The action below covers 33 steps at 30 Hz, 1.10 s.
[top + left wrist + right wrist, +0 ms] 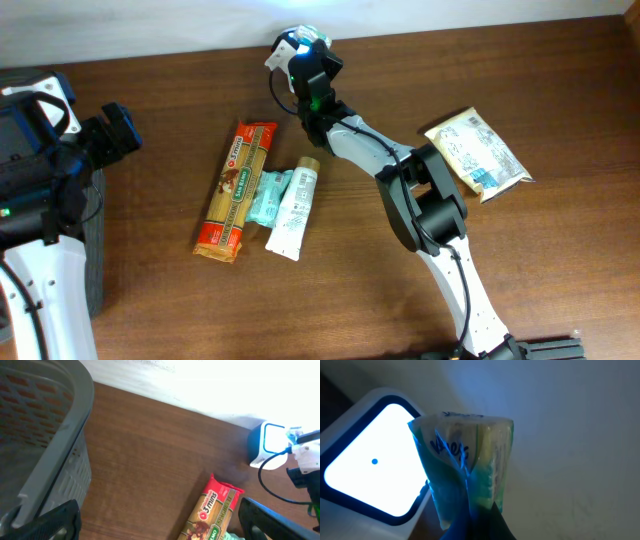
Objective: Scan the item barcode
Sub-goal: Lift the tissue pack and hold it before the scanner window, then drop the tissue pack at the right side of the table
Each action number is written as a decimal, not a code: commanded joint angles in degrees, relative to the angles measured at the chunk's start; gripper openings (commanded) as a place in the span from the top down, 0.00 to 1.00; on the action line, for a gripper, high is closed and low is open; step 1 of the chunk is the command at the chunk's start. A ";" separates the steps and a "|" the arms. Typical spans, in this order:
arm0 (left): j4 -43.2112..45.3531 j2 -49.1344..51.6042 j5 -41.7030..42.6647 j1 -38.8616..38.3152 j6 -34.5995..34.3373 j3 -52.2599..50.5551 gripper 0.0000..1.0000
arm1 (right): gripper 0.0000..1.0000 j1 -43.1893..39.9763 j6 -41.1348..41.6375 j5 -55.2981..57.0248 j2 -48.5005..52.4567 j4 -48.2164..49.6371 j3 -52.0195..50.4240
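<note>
Presently, right hand pinching green packet, beside glowing scanner

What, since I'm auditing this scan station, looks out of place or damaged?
Only the soft packet: the right gripper pinches its lower end, so its wrapper bunches and creases before the lit scanner. Nothing looks spilled or torn.

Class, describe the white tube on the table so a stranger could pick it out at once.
On the brown table, find three items lying side by side left of centre. The white tube is rightmost, past the long red pasta packet and the teal packet; it alone is white, with a tan cap.
</note>
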 commanded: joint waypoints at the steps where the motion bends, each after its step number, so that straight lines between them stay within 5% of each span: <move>1: 0.15 -0.33 0.59 0.20 1.11 0.22 0.01 | 0.96 0.17 -1.62 1.38 -0.74 0.79 0.68; 9: 0.13 -0.33 0.59 0.20 1.11 0.22 0.01 | 0.96 2.43 -11.45 2.38 -2.67 -1.11 0.68; 12: 0.13 -0.33 0.59 0.20 1.11 0.22 0.01 | 0.96 2.73 -9.66 -0.68 -11.28 -13.46 0.68; 15: 0.13 -0.33 0.59 0.20 1.11 0.22 0.01 | 0.96 3.08 0.85 -2.80 -21.55 -27.71 0.68; 18: 0.13 -0.33 0.59 0.20 1.11 0.22 0.01 | 0.96 2.05 27.32 -2.75 -35.54 -53.62 0.68; 20: 0.13 -0.33 0.59 0.20 1.11 0.22 0.01 | 0.95 -0.35 37.75 -2.80 -39.91 -66.05 0.68; 25: 0.13 -0.33 0.59 0.20 1.11 0.22 0.01 | 0.92 -17.57 70.84 -8.02 -40.28 -98.18 -1.88; 30: 0.13 -0.33 0.59 0.20 1.11 0.22 0.01 | 0.91 -33.99 72.39 -26.12 -37.51 -98.31 -11.63; 32: 0.13 -0.33 0.59 0.20 1.11 0.22 0.01 | 0.77 -37.46 72.37 -28.79 -37.40 -98.33 -14.05; 33: 0.13 -0.33 0.59 0.20 1.11 0.22 0.01 | 0.56 -38.64 71.84 -29.81 -37.40 -98.53 -14.49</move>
